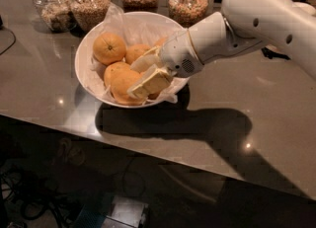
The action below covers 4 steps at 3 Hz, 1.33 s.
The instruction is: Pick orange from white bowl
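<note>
The white bowl (83, 54) stands on the grey counter, lined with crinkled white paper, and holds several oranges. The orange with a dark stem dot (109, 48) lies at the back left. Another orange (135, 53) lies behind the gripper. The front orange (121, 85) lies at the near rim, with one more (113, 70) just behind it. My gripper (138, 78) reaches in from the right and is down inside the bowl, right at the front orange and partly covering it.
Several glass jars of grains and cereal (90, 6) stand in a row behind the bowl. The white arm (256, 22) crosses the counter's right side. The counter's front edge (148, 150) runs just below the bowl, with dark floor and cables beneath.
</note>
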Each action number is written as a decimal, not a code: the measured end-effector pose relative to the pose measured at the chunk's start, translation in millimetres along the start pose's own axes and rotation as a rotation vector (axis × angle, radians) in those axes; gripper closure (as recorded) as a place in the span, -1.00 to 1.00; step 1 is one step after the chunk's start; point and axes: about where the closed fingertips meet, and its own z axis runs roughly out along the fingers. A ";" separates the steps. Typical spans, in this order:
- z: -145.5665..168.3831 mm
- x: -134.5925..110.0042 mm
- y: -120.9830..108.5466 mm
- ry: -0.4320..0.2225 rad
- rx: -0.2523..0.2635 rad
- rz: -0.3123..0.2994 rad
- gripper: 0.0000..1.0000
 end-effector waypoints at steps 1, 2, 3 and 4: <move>14.6 6.9 -4.1 -0.017 -0.033 0.027 -0.70; 24.0 13.5 -6.7 -0.030 -0.053 0.050 -0.54; 24.4 12.3 -7.9 -0.036 -0.056 0.056 -0.38; 23.9 11.3 -8.2 -0.039 -0.060 0.064 -0.34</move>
